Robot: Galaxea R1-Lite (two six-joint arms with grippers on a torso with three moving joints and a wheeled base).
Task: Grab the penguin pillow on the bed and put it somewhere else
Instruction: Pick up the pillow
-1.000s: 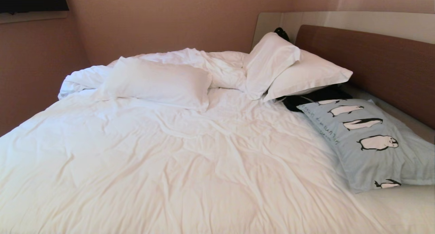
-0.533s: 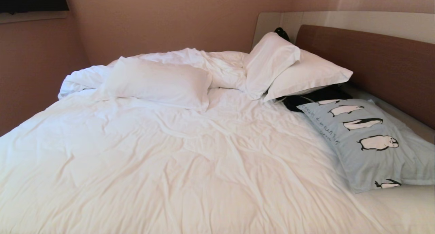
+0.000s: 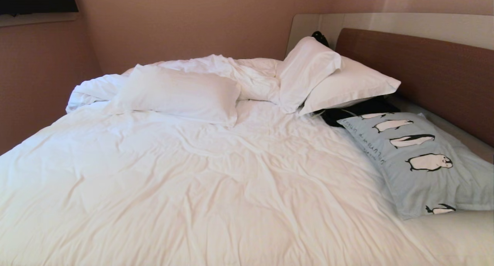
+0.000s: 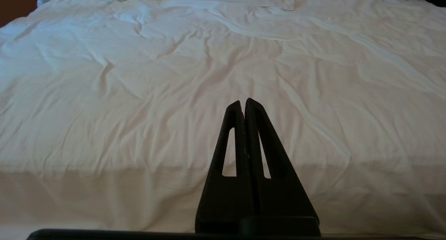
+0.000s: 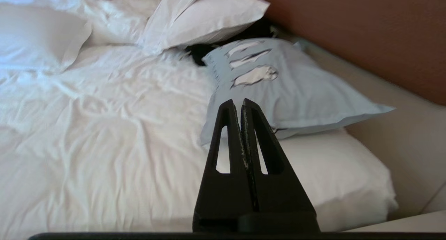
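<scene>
penguin pillow (image 3: 417,161): far right on bed (image 3: 216,188), by headboard | right gripper (image 5: 242,102): fingers closed, empty, short of pillow | left gripper (image 4: 243,102): fingers closed, empty

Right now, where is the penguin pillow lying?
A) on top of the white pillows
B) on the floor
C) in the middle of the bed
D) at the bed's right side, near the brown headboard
D: the penguin pillow lies at the right side of the bed, beside the brown headboard.

Lying on the bed (image 3: 216,188), over its wrinkled white duvet (image 3: 185,169): penguin pillow (image 3: 420,161) by the brown headboard (image 3: 432,73), three white pillows (image 3: 181,94), a black item (image 3: 355,110) peeking out between
</scene>
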